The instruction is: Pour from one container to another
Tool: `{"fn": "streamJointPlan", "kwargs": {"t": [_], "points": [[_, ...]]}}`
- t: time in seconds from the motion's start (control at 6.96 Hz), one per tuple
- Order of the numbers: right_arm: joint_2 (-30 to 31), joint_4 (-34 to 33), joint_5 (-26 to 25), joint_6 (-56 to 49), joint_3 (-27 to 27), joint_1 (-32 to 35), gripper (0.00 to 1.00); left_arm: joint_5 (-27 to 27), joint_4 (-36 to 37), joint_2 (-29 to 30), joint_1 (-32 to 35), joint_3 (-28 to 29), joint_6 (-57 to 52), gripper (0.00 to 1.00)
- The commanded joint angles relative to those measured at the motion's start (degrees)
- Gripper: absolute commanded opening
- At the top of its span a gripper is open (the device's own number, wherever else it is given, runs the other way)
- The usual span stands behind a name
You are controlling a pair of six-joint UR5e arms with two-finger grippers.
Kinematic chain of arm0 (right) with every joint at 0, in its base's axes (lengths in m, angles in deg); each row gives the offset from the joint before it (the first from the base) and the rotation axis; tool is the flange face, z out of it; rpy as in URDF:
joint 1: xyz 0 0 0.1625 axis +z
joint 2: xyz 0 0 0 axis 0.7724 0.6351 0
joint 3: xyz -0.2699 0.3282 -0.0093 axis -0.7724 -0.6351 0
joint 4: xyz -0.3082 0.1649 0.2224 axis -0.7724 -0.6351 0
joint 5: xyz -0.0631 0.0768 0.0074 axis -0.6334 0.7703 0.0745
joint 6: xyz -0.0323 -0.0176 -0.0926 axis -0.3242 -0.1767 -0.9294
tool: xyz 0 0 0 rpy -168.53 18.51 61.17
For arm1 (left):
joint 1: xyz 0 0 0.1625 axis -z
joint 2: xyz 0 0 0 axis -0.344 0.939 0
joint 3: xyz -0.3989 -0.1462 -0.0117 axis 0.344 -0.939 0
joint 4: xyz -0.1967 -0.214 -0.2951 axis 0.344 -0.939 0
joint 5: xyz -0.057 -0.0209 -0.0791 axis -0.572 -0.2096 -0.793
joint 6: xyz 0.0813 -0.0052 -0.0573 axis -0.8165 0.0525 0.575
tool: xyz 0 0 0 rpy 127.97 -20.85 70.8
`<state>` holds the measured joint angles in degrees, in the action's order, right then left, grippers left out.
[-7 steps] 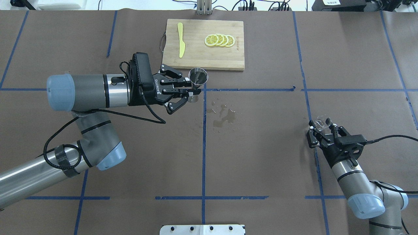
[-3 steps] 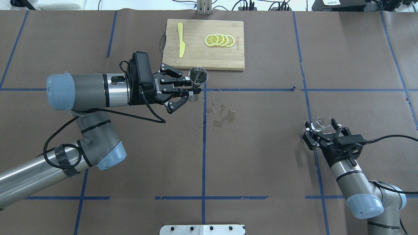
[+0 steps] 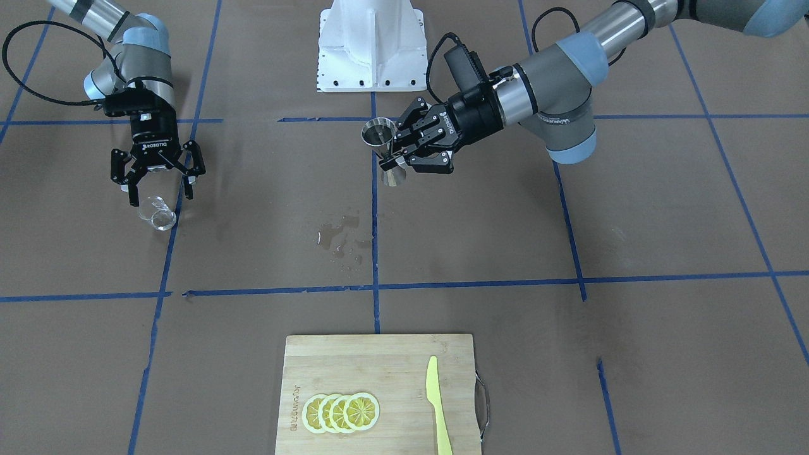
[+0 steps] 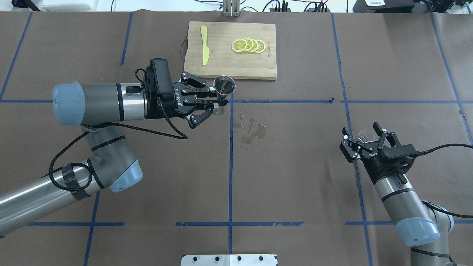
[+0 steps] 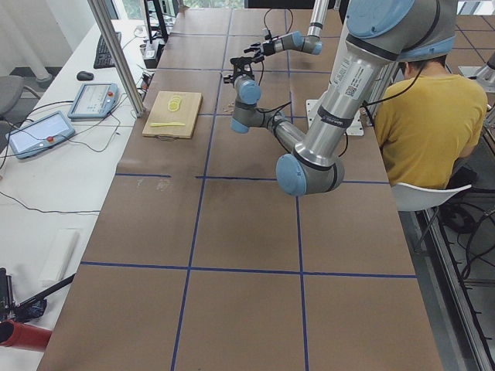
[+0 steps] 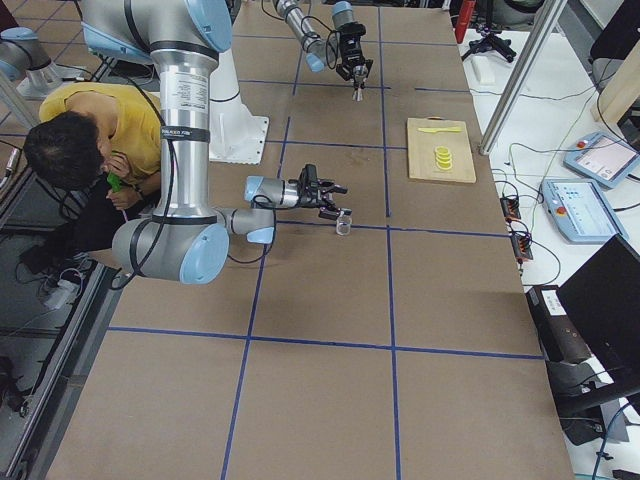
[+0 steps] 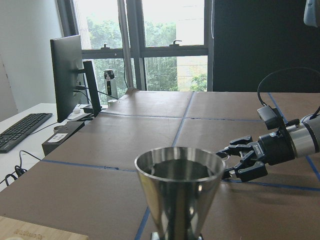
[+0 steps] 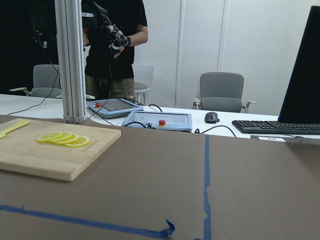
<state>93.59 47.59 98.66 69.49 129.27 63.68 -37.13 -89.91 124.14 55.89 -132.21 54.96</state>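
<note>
Jigger (image 3: 379, 136) hung upright above the table (image 3: 505, 240), pinched at its waist by the left gripper (image 3: 393, 153). Right gripper (image 3: 160, 194) was spread wide, holding nothing. Glass cup (image 3: 157, 214) stood on the table just beside its fingertips. Wet patch (image 3: 341, 237) lay between the arms.

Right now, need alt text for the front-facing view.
Left arm's fingers hold a steel jigger upright by its waist; right arm's open fingers hover over a clear glass cup on the table. Wet patch between them; cutting board with lemon slices and yellow knife in the foreground.
</note>
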Motion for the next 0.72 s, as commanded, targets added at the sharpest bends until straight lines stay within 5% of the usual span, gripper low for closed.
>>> {"fn": "streamJointPlan", "kwargs": {"t": [0.0,0.29,0.57], "points": [[0.1,-3.3,9.8,-3.6,3.5,7.5,1.00,0.0,-0.1,-0.1,0.1,0.0,0.0,0.00],[-0.1,-20.3,18.5,-5.1,11.3,16.2,1.00,0.0,-0.2,-0.2,0.1,0.0,0.0,0.00],[-1.2,-32.6,39.9,-8.8,14.6,32.1,1.00,0.0,-0.2,-0.3,0.1,0.0,-0.1,0.00]]}}
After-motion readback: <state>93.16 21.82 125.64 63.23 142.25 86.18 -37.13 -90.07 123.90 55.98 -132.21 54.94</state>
